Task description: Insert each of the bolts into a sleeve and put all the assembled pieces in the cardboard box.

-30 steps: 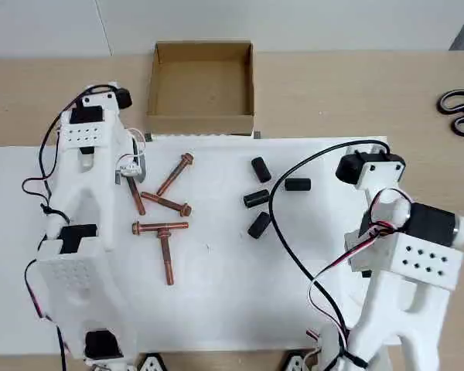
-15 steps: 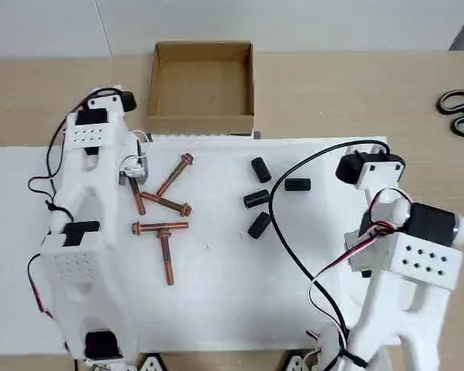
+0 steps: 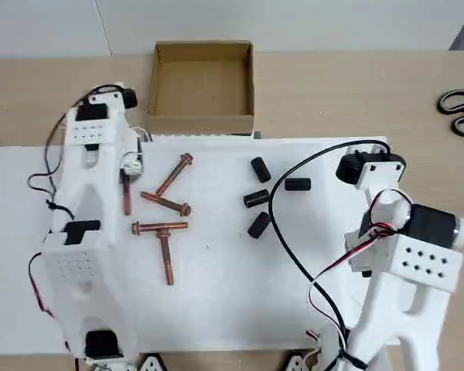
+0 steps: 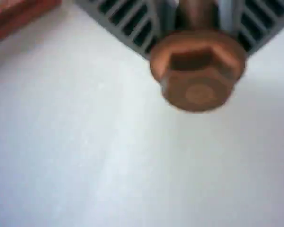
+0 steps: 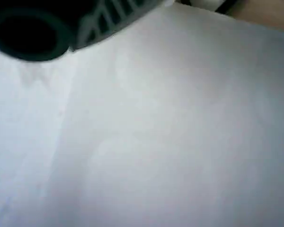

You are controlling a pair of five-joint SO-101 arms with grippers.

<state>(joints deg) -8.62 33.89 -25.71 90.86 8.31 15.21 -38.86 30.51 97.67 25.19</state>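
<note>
My left gripper (image 3: pixel 128 170) is shut on a copper bolt (image 3: pixel 127 197) at the white mat's left side; in the left wrist view its hexagonal head (image 4: pixel 197 71) sticks out from between the grey ribbed fingers (image 4: pixel 128 19). Three more bolts (image 3: pixel 175 174) (image 3: pixel 166 203) (image 3: pixel 160 227) and a further one (image 3: pixel 168 259) lie loose just to the right. Several black sleeves (image 3: pixel 257 199) lie at mid-mat. My right gripper (image 5: pixel 47 21) is shut on a black sleeve (image 5: pixel 28 35) just above the mat, under the right arm (image 3: pixel 406 255).
The open cardboard box (image 3: pixel 203 117) stands past the mat's far edge, left of centre. Scissors (image 3: pixel 460 112) lie on the wooden table at far right. A black cable (image 3: pixel 294 255) loops over the mat beside the right arm. The white mat (image 3: pixel 232 301) is bare near the front.
The left arm shifted slightly toward the far side, and the bolt in its gripper swung from slanted to straight, away from the other bolts. The right arm has not moved.
</note>
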